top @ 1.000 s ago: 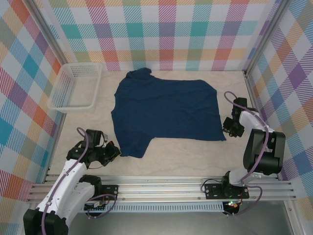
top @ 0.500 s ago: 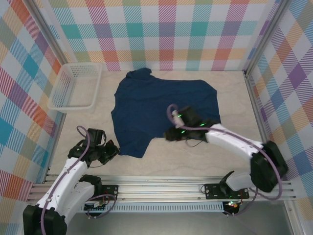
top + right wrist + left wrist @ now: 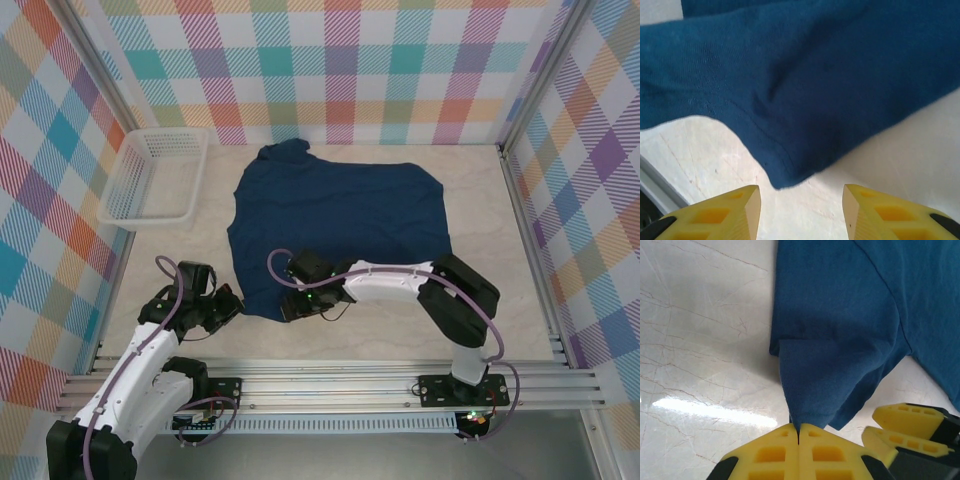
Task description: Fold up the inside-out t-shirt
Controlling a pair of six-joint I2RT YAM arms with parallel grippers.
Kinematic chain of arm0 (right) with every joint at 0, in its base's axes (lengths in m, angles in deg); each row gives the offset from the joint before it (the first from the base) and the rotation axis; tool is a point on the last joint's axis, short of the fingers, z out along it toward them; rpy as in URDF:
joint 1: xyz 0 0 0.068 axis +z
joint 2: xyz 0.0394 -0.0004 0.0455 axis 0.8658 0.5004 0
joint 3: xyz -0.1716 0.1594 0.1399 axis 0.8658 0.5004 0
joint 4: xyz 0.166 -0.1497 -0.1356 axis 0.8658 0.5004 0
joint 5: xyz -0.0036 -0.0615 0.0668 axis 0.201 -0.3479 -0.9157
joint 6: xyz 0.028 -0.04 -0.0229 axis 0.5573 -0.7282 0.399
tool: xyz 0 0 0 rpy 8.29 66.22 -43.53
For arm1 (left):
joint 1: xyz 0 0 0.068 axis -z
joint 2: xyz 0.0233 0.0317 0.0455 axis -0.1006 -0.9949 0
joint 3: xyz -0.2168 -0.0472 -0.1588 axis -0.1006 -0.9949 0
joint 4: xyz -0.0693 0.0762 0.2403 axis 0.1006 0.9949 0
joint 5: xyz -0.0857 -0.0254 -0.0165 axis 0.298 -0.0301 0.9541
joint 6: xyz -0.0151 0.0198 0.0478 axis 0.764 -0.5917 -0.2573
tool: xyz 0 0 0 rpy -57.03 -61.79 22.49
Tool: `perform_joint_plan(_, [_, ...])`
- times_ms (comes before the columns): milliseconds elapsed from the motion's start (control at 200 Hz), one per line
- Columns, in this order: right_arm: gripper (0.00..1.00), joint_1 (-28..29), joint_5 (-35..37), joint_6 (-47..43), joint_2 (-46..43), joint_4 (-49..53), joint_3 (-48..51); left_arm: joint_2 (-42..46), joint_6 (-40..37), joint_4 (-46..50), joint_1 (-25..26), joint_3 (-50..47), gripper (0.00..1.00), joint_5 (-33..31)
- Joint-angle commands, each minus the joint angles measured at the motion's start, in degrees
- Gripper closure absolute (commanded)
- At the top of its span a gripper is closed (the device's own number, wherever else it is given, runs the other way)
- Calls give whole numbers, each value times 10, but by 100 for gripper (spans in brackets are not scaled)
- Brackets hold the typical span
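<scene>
Item 1. Metal rail (image 3: 330,385) along the near edge, carrying both arm bases.

Item 2. Left gripper (image 3: 226,303), low over the table (image 3: 400,320) at the near-left corner of the cloth. Its yellow fingers (image 3: 775,452) are pressed together, and a fold of the sleeve (image 3: 825,385) rises to a point at the seam between them, pinched there.

Item 3. Right gripper (image 3: 293,306), reaching across from the right side and just right of the left gripper at the same near-left corner. Its fingers (image 3: 730,215) stand apart with bare table between them. The rounded hem of the sleeve lies just ahead of the tips and is not gripped.

Item 4. T-shirt (image 3: 340,220), dark navy, spread mostly flat in the middle of the table. The near-left sleeve hangs toward the grippers and the far-left part is bunched near the back wall. The right edge is straight, well apart from the right wall.

Item 5. Basket (image 3: 198,175), white mesh, far left corner, apart from the t-shirt.

Item 6. Checked walls (image 3: 350,70), pastel plaid, enclosing the table on three sides.
</scene>
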Motion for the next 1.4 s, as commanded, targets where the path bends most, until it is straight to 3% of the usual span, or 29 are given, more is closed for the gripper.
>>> perform_joint_plan(0, [54,13,21,26,29,19,-15,4,-13,-7,6,8,100,-5])
perform_joint_plan(150, [61,22,33,31,59,41,-36,7,-14,-7,6,7,100,-5])
perform_joint_plan(345, [91,27,49,49,51,79,-27,8,-14,-6,6,7,100,-1])
perform_joint_plan(455, [100,27,44,56,26,88,-7,12,-12,-2,6,7,100,2])
perform_joint_plan(690, [100,29,10,78,-41,98,49,25,1,4,6,0,100,6])
perform_joint_plan(965, [100,31,13,81,-55,113,62,31,31,-16,10,-41,100,36])
perform_joint_plan(1240, [82,28,34,50,-52,154,38,26,40,-31,17,-64,100,79])
perform_joint_plan(1300, [84,23,40,40,-62,165,38,28,46,-29,23,-68,100,94])
perform_joint_plan(1395, [94,12,44,29,-76,177,43,34,50,-25,34,-72,100,123])
